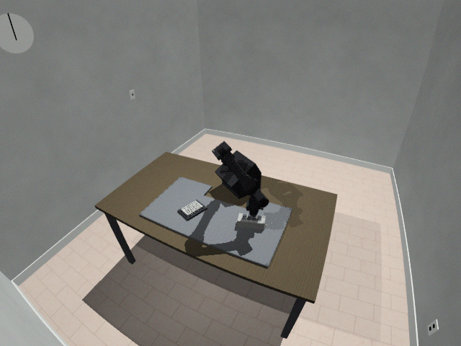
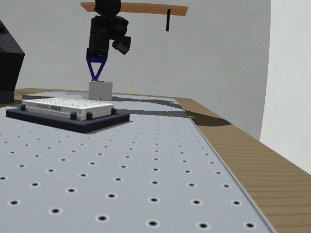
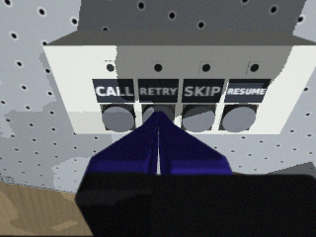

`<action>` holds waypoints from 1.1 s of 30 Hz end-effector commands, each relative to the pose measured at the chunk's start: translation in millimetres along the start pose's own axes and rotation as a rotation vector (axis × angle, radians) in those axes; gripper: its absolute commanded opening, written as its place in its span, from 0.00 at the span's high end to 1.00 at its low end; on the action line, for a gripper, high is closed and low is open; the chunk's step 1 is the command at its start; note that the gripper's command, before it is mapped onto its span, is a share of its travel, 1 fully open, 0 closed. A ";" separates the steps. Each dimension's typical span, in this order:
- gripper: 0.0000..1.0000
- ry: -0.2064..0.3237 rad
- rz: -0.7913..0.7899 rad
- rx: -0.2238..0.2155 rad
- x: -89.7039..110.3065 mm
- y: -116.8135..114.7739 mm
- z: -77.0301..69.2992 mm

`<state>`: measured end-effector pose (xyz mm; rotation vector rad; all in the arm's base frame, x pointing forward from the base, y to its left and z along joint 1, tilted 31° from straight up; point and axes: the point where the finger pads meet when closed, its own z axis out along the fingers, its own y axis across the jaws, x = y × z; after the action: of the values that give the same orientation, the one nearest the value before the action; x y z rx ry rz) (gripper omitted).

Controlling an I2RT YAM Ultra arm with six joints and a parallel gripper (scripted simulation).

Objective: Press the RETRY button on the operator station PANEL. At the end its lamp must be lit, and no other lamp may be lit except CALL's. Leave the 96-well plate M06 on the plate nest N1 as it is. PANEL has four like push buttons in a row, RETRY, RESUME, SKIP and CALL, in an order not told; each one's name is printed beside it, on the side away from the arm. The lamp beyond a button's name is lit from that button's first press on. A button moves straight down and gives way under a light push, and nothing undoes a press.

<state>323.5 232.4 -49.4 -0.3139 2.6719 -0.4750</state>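
Jaws: mine (image 3: 158, 115), clenched on nothing, tip over the RETRY button (image 3: 158, 113).
PANEL (image 3: 74, 99): right part of bench (image 1: 305, 268); order CALL, RETRY, SKIP, RESUME; lamps dark.
Plate M06 (image 2: 67, 107): seated on nest N1 (image 2: 75, 124), left of PANEL.

PANEL (image 3: 59, 74) labels read CALL, RETRY, SKIP, RESUME left to right. End effector (image 3: 158, 118) closed, empty, blue tip over the RETRY button (image 3: 158, 113), second from left. All four lamps (image 3: 158, 67) above the labels look dark.
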 end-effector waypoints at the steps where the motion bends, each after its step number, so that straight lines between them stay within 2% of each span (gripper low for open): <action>1: 1.00 0.004 -0.005 0.015 3.7 -2.0 10.8; 13: 1.00 0.010 -0.010 0.020 7.3 -3.4 15.5; 14: 1.00 -0.008 0.003 0.008 -2.4 0.3 12.1; 33: 1.00 -0.002 0.000 0.011 0.6 -0.8 15.6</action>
<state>324.8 231.6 -52.0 -0.3184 2.6740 -0.4706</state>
